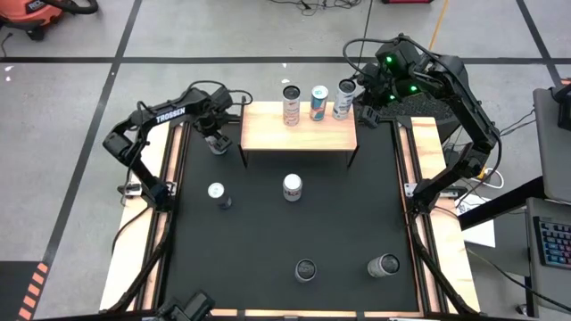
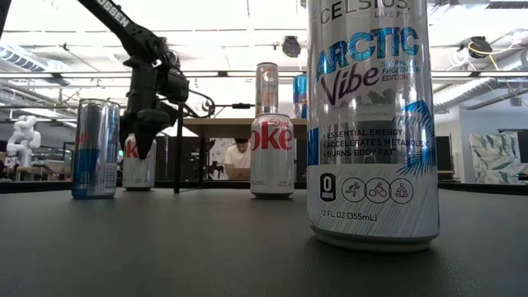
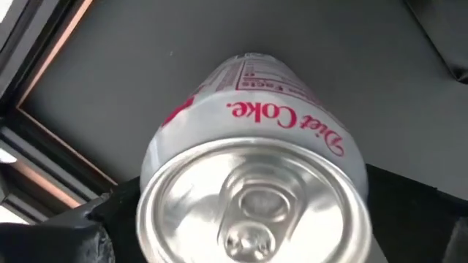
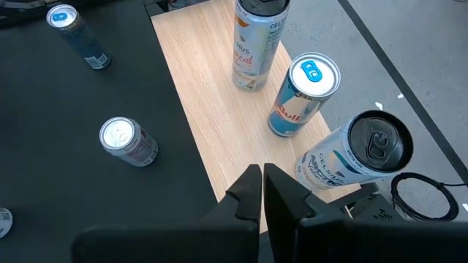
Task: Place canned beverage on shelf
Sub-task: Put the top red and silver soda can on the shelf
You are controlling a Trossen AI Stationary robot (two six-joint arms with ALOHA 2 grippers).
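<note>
A Diet Coke can (image 3: 252,131) stands on the black mat just left of the light wooden shelf (image 1: 299,135); it also shows in the low view (image 2: 139,172). My left gripper (image 1: 214,138) is open around it from above. Three cans stand along the shelf's far edge: a tall Celsius can (image 4: 252,44), a Red Bull can (image 4: 303,95) and a Celsius Arctic can (image 4: 358,157). My right gripper (image 4: 262,191) is shut and empty above the shelf's right end, near the Arctic can. My left gripper has the Diet Coke can's upper side wall (image 3: 150,183), just below the rim, between its two fingers (image 3: 88,230), one on each side. The fingers come from above, nearly straight down. The can is upright; its base rests on the mat.
Loose cans stand on the mat: a Red Bull can (image 1: 217,193), a Diet Coke can (image 1: 293,186), a dark-topped can (image 1: 306,269) and a Celsius can (image 1: 384,265). The near half of the shelf's top (image 4: 212,109) is bare wood.
</note>
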